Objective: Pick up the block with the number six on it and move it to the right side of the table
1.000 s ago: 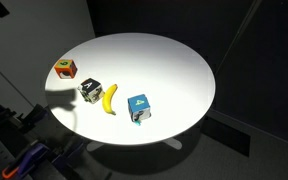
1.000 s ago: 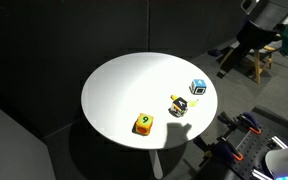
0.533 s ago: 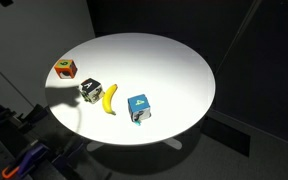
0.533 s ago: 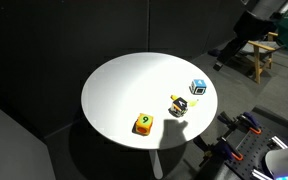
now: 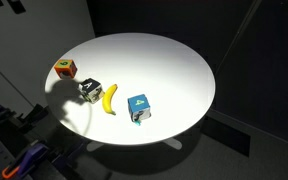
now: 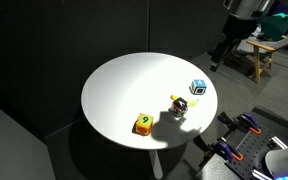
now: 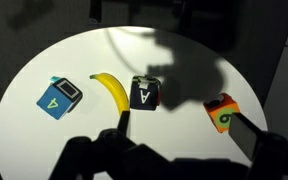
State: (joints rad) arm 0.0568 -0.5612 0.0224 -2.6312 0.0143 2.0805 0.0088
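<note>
At the table (image 5: 164, 70) edge sits the block with the number six (image 5: 65, 68), bare surface alongside; hand (image 6: 222, 55) state unclear.

In an exterior view, the gripper (image 5: 15, 7) is cut off by the frame edge at 11 o'clock; its jaw state is indeterminate. In an exterior view, the banana (image 6: 172, 98) is mostly hidden behind the black-and-white cube (image 6: 179, 107).

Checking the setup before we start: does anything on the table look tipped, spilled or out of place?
Nothing stands out. The block with the number six, the black-and-white cube, the banana and the blue cube all rest flat on the table, nothing spilled or damaged.
</note>
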